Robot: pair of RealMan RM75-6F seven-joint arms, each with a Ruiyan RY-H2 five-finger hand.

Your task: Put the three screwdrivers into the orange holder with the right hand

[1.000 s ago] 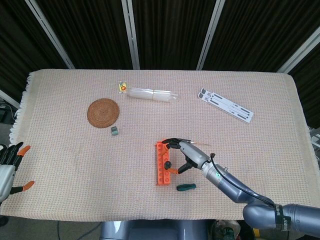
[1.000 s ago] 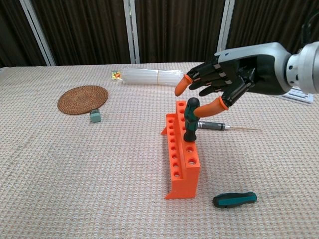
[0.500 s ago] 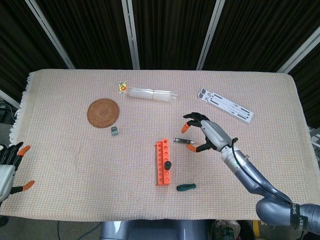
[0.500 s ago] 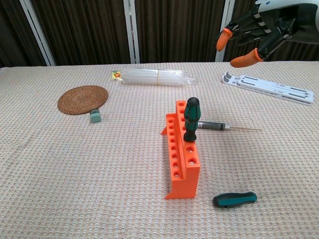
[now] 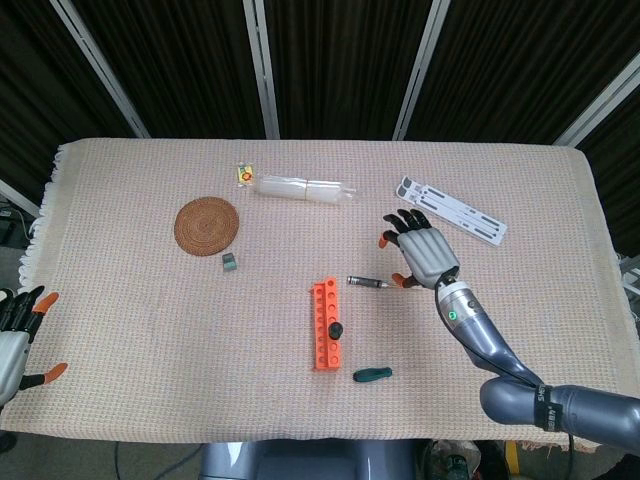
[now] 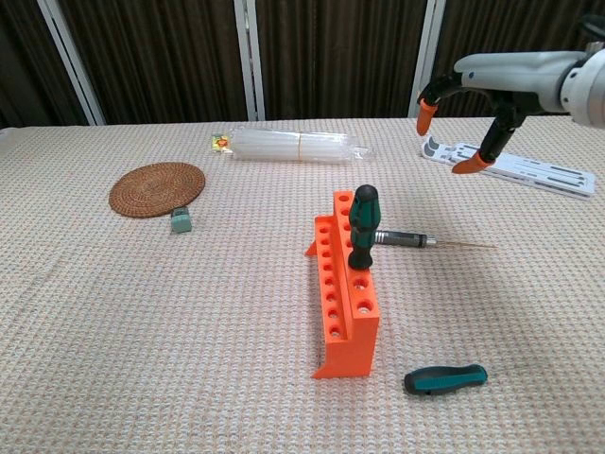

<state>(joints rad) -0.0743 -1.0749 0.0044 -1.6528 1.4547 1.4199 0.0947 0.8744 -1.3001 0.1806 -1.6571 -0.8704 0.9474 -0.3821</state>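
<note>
We see a table point(image 5: 150, 300) covered with a beige woven cloth. On its far right lies a flat white stand point(image 5: 451, 210), and along the far edge a clear plastic bag point(image 5: 304, 188) of white rolls. A round woven coaster point(image 5: 207, 225) sits at the left, with a small grey block point(image 5: 229, 262) just beside it toward us.

The right hand point(image 5: 421, 252) hangs palm down above the cloth, between the white stand and the orange holder point(image 5: 326, 327), its orange-tipped fingers point(image 6: 427, 117) spread apart and holding nothing. The left hand point(image 5: 15, 335) shows only at the left border of the head view, off the table; its fingers are apart and it holds nothing that we can see.

The orange holder stands near the middle of the table, toward the front. One screwdriver point(image 6: 362, 227) with a green and black handle stands upright in a hole of the holder. A second, thin screwdriver point(image 6: 416, 240) lies flat on the cloth just to the right of the holder, its tip pointing away from it. A third, stubby green screwdriver point(image 6: 445, 378) lies on the cloth near the front right corner of the holder, apart from it.
</note>
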